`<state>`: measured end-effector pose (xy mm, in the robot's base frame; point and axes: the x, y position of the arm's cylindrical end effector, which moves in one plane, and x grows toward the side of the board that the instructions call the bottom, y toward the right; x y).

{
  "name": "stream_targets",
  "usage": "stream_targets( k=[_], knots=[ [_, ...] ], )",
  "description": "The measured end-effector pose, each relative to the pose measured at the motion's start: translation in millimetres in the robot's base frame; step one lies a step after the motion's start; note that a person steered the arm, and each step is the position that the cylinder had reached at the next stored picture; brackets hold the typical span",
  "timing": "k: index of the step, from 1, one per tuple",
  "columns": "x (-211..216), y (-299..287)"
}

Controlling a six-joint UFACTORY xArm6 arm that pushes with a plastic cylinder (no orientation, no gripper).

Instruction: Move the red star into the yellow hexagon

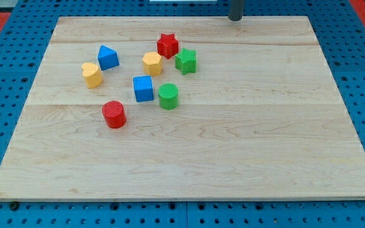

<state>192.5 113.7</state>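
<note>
Board: a pale wooden table top (246, 145) on a blue pegboard surface, seen from the front and slightly above.
My tip: the dark rod's lower end (235, 19) sits at the view's top edge of the board, right of centre, touching no block. It is a bare rod with nothing to open or close, and it holds nothing.
Red star (167, 45): in the upper part of the cluster, well left of and below my tip.
Yellow hexagon (151, 63): just below and left of the red star, nearly touching it; whether they meet I cannot tell.
Green star (185, 61): close on the red star's lower right.
Other blocks: blue triangular block (108, 57), second yellow block (92, 74), blue cube (143, 88), green cylinder (168, 95), red cylinder (114, 114).
Why this layout matters: my tip stands up and right of the star, so a push down and left would likely drive it into the hexagon.
</note>
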Motion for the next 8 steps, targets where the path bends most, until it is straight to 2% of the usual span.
stream_targets(
  k=[1, 3, 4, 5, 8],
  knots=[
    [0, 0],
    [0, -71],
    [32, -77],
    [65, -143],
    [90, -167]
  ],
)
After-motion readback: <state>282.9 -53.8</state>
